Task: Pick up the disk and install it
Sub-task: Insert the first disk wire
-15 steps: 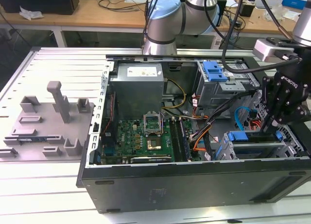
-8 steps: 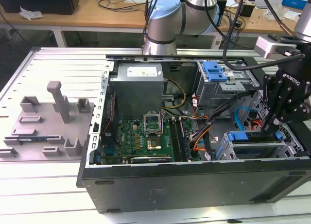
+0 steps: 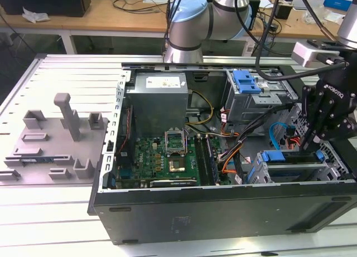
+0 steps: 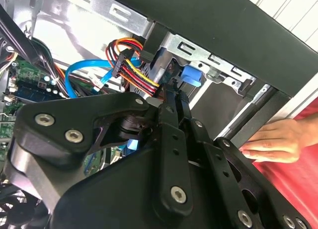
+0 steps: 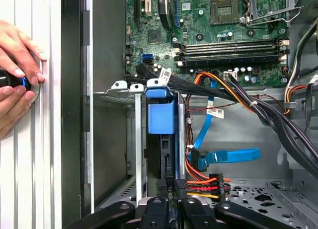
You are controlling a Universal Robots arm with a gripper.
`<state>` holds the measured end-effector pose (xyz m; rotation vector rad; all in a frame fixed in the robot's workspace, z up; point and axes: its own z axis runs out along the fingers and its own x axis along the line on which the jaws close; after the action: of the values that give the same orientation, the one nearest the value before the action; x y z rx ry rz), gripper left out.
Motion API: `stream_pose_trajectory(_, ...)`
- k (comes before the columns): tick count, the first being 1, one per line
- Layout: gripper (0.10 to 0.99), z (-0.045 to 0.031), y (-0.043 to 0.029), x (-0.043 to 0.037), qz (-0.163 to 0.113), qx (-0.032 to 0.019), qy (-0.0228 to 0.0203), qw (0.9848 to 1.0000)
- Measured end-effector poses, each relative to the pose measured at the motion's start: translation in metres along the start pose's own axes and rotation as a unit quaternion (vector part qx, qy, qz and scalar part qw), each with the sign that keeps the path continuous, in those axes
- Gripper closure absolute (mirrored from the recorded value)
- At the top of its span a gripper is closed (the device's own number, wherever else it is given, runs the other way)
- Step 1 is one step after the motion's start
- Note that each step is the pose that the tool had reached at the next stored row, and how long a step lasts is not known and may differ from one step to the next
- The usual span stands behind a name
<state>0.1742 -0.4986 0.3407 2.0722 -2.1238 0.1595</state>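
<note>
The disk (image 3: pixel 279 156) stands on edge in the drive bay at the case's front corner, on the exterior view's right, with its blue frame (image 5: pixel 160 114) between the bay's metal rails. My black gripper (image 3: pixel 308 145) reaches down onto the disk's cable end. In both wrist views the fingers lie close together, with the disk's edge (image 5: pixel 173 187) held between them. In the second wrist view the fingertips (image 4: pixel 174 97) are beside a blue part of the frame (image 4: pixel 193 76). Most of the disk's metal body is hidden by the bay.
The open computer case (image 3: pixel 223 212) holds a grey power supply (image 3: pixel 156 101), a motherboard (image 3: pixel 167 156) and an upper drive cage with a blue latch (image 3: pixel 248 81). Orange, red and blue cables (image 5: pixel 218 157) run next to the bay. A person's hand (image 5: pixel 17 80) rests outside the case. Grey fixtures (image 3: pixel 61 134) stand on the exterior view's left.
</note>
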Motion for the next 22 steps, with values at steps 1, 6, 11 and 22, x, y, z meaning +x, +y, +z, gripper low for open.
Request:
stream_pose_trajectory(1, 0.918, 0.0009, -0.0004, -0.0002, 0.0, 0.0, -0.0001, 1.0)
stream_pose_trajectory(6, 0.918, 0.0038, -0.001, -0.0007, 0.0, 0.0, 0.0002, 1.0)
stream_pose_trajectory(11, 0.918, 0.0045, -0.001, 0.0001, 0.0, 0.0, -0.0001, 1.0)
stream_pose_trajectory(22, 0.918, 0.0052, -0.001, 0.0039, 0.003, -0.0007, -0.0001, 1.0)
